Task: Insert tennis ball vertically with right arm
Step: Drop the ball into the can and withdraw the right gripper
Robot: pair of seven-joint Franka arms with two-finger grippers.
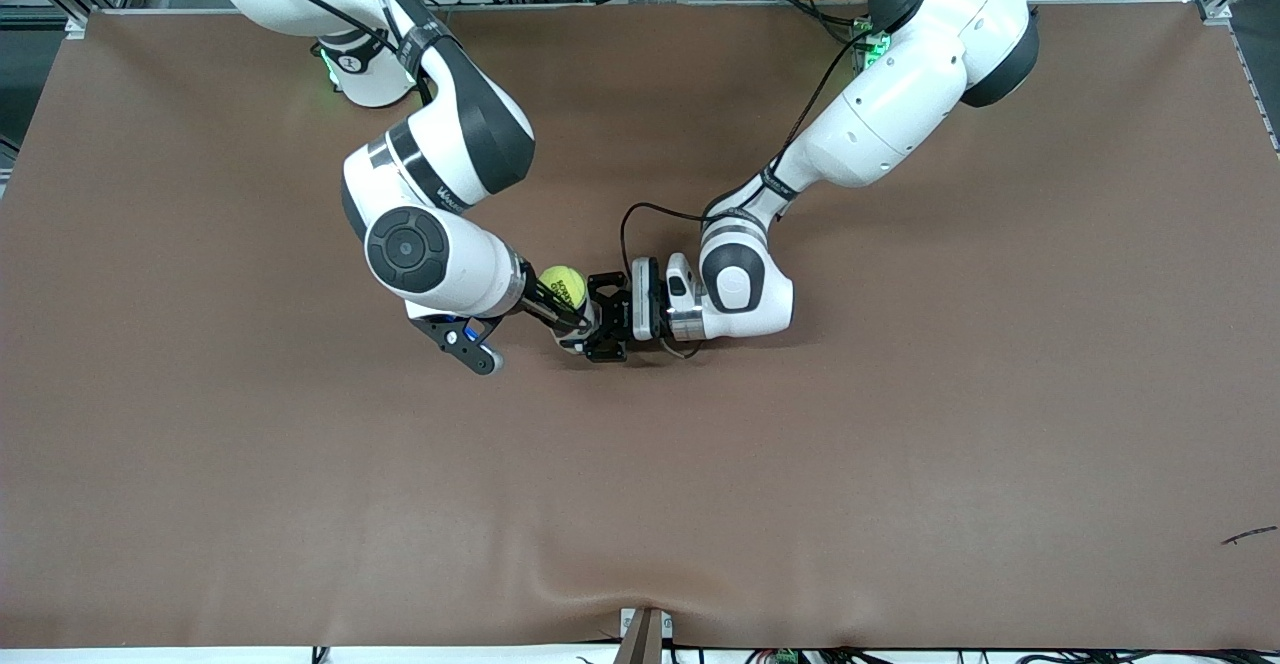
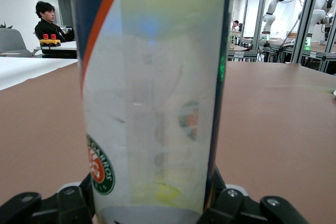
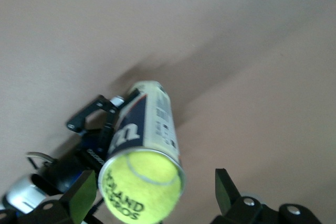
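Observation:
A yellow-green tennis ball (image 1: 563, 287) (image 3: 140, 184) sits in the open mouth of an upright tennis ball can (image 3: 149, 121) (image 2: 152, 93) near the middle of the table. My left gripper (image 1: 605, 319) (image 2: 152, 203) is shut on the can low down, a finger on each side of its base. Directly over the can, my right gripper (image 1: 558, 302) (image 3: 153, 179) points down and is open. Its fingers (image 3: 223, 182) stand apart on either side of the ball, with a clear gap on one side. Through the can's wall something yellow shows faintly inside.
The brown table cover (image 1: 900, 424) spreads around the can on all sides. A small dark mark (image 1: 1250, 535) lies at the table's right edge, close to the front camera. A mount (image 1: 645, 634) sticks up at the table's near edge.

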